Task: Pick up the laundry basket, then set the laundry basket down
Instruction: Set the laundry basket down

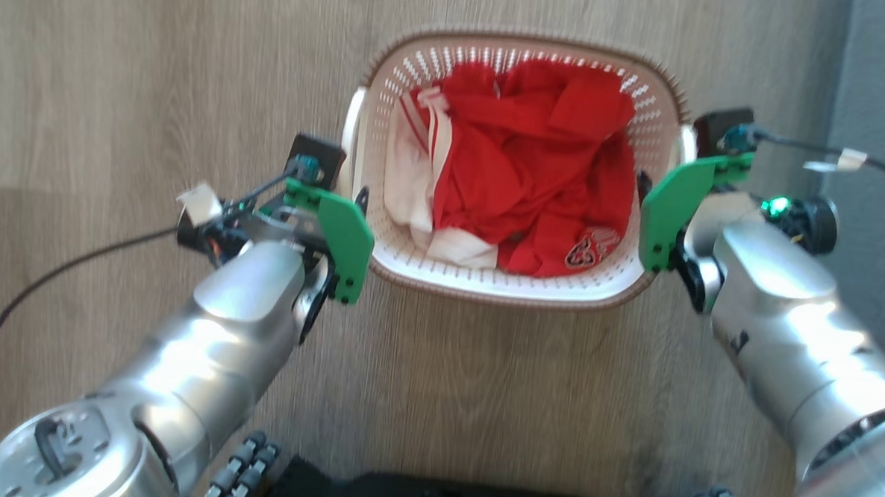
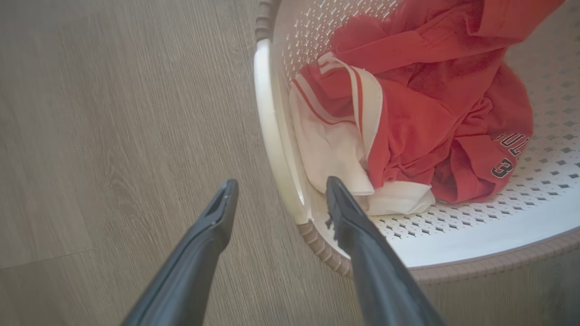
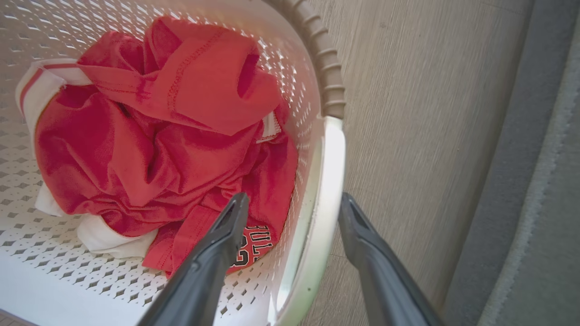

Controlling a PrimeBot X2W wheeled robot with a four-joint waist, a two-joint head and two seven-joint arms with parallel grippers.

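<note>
Left pincer spread astride the left handle of the basket, one finger inside, one outside. Right pincer spread likewise over the right handle. Best to close both together, squarely on the handles at matching spots, then raise level so the clothes stay in. Basket apparently resting on wood-look floor; right of basket, a grey strip, wall or rug.

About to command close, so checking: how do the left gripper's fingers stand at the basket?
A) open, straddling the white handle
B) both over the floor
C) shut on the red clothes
A: the left gripper is open, one finger outside over the floor, the other inside the laundry basket, white handle between.
</note>
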